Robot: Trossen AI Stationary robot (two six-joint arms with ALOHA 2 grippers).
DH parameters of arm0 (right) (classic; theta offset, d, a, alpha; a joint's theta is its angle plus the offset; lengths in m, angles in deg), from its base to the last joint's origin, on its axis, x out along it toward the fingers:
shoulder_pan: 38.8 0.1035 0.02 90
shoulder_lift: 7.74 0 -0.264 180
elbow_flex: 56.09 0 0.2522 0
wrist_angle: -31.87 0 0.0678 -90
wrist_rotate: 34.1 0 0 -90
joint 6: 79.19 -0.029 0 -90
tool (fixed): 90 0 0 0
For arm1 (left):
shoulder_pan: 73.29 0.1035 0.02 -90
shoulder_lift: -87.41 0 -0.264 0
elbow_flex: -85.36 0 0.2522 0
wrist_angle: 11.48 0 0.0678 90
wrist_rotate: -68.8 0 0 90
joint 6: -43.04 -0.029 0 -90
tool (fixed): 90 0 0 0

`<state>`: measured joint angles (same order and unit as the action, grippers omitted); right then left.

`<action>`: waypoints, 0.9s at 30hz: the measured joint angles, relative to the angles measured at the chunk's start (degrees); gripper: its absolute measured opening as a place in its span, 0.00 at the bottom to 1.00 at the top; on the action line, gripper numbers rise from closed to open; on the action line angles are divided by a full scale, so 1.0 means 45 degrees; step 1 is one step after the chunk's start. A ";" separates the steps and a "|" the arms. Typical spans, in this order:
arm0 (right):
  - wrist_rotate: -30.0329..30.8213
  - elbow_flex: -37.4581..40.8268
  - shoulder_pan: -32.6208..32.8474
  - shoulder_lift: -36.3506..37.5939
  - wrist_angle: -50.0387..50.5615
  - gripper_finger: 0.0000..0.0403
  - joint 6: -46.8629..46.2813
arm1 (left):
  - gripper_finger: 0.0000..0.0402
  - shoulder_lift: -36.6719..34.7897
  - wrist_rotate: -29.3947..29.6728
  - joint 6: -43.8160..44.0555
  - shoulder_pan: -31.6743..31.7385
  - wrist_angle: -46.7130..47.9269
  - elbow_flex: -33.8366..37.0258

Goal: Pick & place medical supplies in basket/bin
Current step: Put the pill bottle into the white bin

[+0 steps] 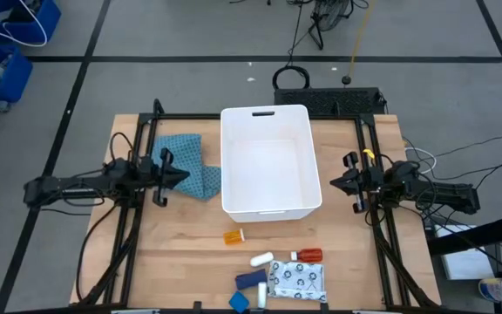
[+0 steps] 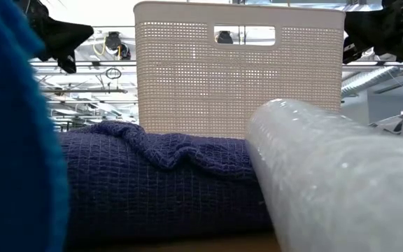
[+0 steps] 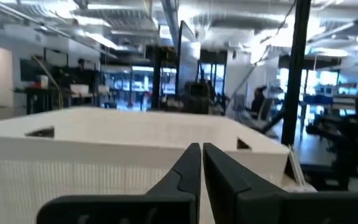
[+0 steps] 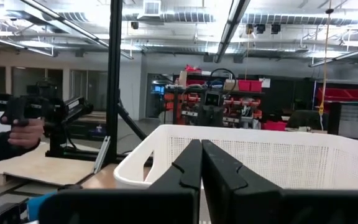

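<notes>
The white tub [image 1: 267, 166] stands in the middle of the table, its handle slot toward the far edge. Near the table's near edge lie the orange pill bottle [image 1: 234, 236], the red bottle with white cap [image 1: 307, 255], a white tube [image 1: 261, 259], blue pieces [image 1: 249, 281] and the patterned pouch [image 1: 297, 282]. My left gripper [image 1: 181, 173] hovers left of the tub above the teal cloth [image 1: 186, 162], shut and empty. My right gripper [image 1: 335, 182] hovers right of the tub, shut and empty. Both wrist views show the tub's rim [image 3: 135, 140] [image 4: 185, 134] past shut fingers.
Black frame rails [image 1: 138, 227] run along the table's left and right sides. The low view is mostly blocked by a blue piece [image 2: 12, 140], a dark cloth-like item [image 2: 159, 182] and a clear wrapped item [image 2: 334, 182]. A person's hand [image 4: 23, 134] shows in the room beyond.
</notes>
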<state>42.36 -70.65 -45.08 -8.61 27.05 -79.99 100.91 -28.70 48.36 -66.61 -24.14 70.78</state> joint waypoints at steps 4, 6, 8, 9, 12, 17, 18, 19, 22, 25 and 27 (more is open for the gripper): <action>-0.0007 0.0000 0.0000 0.0000 -0.0138 0.00 -0.0005 | 0.01 0.0150 -0.0018 -0.0315 -0.0922 0.1233 -0.0590; -0.0006 -0.0002 0.0001 0.0000 -0.0122 0.00 -0.0003 | 0.01 0.0365 0.0089 -0.0608 -0.1533 0.1635 -0.0848; -0.0009 0.0000 0.0000 0.0000 -0.0063 0.00 0.0006 | 0.01 0.0746 0.0778 -0.0977 -0.2198 0.1644 -0.1058; -0.0022 0.0000 0.0005 0.0000 -0.0022 0.00 0.0015 | 0.01 0.0958 0.1244 -0.1140 -0.2540 0.1548 -0.1117; -0.0021 0.0000 0.0005 0.0000 0.0080 0.00 0.0154 | 0.01 0.1579 0.2586 -0.1537 -0.3352 0.1471 -0.1260; 0.0051 0.0000 0.0003 0.0000 0.0063 0.00 0.0649 | 0.00 0.2973 0.3911 -0.1383 -0.4647 0.2013 -0.2144; 0.0155 0.0000 0.0005 0.0000 0.0066 0.00 0.0837 | 0.00 0.3375 0.4185 -0.1356 -0.4996 0.2141 -0.2389; 0.0394 -0.0001 0.0004 0.0000 0.0076 0.00 0.0983 | 0.00 0.3843 0.4456 -0.1364 -0.5388 0.2225 -0.2658; 0.1170 -0.0005 0.0000 0.0000 0.0350 0.00 0.1098 | 0.00 0.5437 0.5622 -0.1264 -0.6663 0.2448 -0.3582; 0.1703 0.0000 0.0000 -0.0004 0.0735 0.00 0.1108 | 0.00 0.7289 0.6963 -0.1140 -0.7984 0.2635 -0.4607; 0.1716 -0.0002 0.0000 -0.0005 0.0881 0.00 0.1127 | 0.00 0.8577 0.7667 -0.1069 -0.8789 0.2673 -0.5408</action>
<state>50.08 -70.66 -45.08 -8.63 31.02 -74.91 139.51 5.80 43.55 -106.16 -12.11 46.44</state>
